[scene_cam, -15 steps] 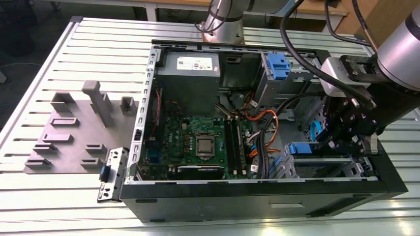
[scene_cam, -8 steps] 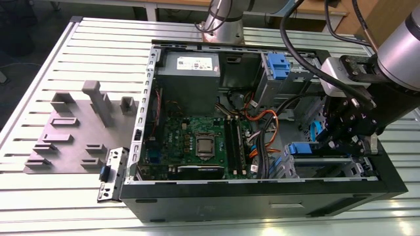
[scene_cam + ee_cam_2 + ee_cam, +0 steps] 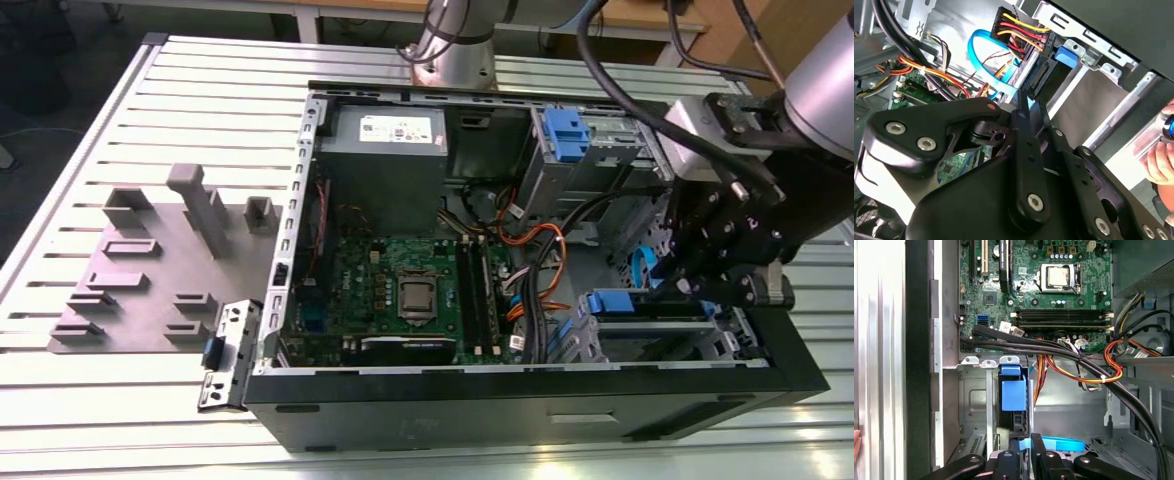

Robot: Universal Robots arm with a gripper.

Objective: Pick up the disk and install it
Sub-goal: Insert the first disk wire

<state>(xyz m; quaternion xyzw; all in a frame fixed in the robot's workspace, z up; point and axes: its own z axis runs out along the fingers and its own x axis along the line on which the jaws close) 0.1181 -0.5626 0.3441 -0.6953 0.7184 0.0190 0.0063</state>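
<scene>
Jaws (image 3: 1026,452) just beside disk (image 3: 1013,395) in bay.

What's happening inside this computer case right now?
A robot arm has its claw lowered into the open computer case, at the drive cage on the exterior view's right. The disk, with its blue carrier, sits in that cage just ahead of the claw. A person's hand rests by the case edge.

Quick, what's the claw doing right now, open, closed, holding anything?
Claw: down inside the computer case by the drive bay; open or closed cannot be told.
</scene>
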